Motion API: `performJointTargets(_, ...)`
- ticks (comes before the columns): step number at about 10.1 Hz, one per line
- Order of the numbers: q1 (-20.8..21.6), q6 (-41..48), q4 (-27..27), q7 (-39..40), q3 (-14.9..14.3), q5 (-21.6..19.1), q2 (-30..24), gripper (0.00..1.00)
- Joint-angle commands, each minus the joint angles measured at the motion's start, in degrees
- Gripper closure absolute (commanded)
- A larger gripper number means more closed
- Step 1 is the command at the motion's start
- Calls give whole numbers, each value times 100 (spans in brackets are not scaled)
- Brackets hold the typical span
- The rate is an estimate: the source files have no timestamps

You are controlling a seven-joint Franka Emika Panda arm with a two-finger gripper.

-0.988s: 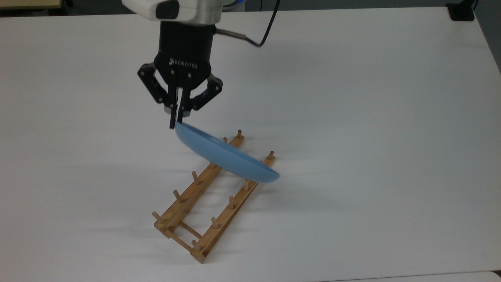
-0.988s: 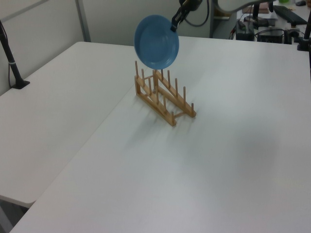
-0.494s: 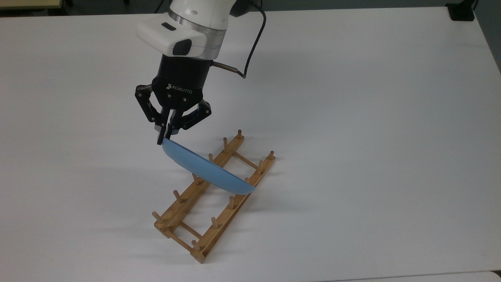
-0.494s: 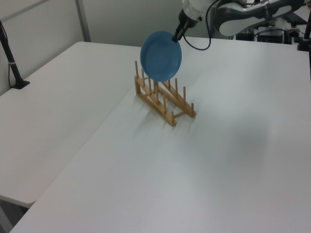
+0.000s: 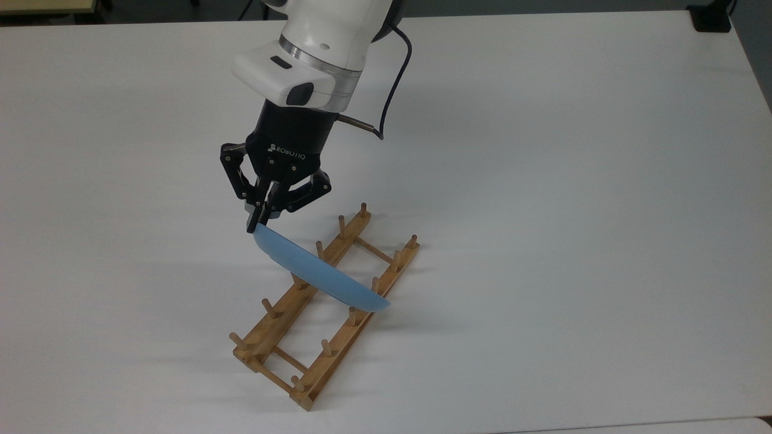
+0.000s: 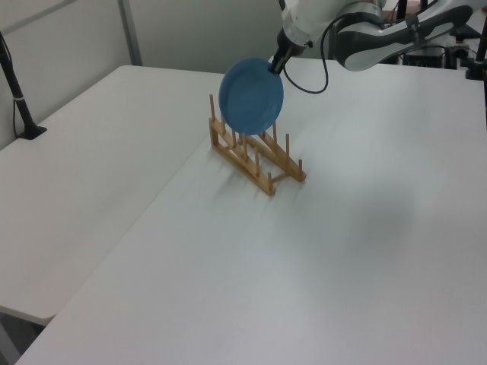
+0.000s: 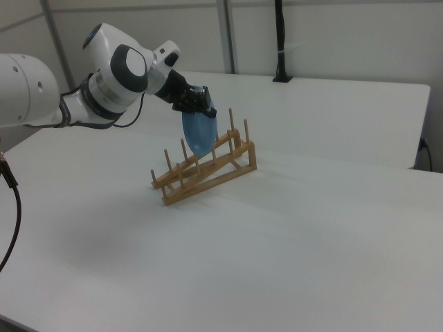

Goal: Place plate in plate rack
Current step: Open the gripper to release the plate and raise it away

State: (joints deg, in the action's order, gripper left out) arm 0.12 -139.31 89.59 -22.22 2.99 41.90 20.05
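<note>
Plate: plate [image 5: 319,274], centre frame of the top view, on edge, lowered since a second ago between the middle pegs.
Pincer: pincer [image 5: 258,224] clamps its upper rim.
Rack: plate rack [image 5: 283,319] on the surface [image 5: 573,181].
Meaning: seating near; release pending.

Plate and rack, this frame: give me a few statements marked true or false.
1. The gripper grips the plate by its rim. True.
2. The plate lies flat on the table. False: it is held on edge, tilted, over the rack.
3. The rack already holds a second plate. False: its pegs are bare apart from the blue one coming in.
4. In the top view the plate crosses both rails. True.
5. The rack lies tipped on its side. False: its pegs point up.
</note>
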Motion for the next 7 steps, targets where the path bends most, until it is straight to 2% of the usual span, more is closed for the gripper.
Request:
performJointTargets(1, 224, -175, 208, -203, -35, 178, -37, 86)
performJointTargets(2, 225, -158, 208, -203, -35, 178, -28, 75)
performJointTargets(3, 234, -114, 208, -203, -35, 178, -28, 23)
performJointTargets(5, 234, -88, 164, -212, -27, 99, -71, 16)
performJointTargets(7, 347, 340, 129, -834, 0, -189, -220, 9)
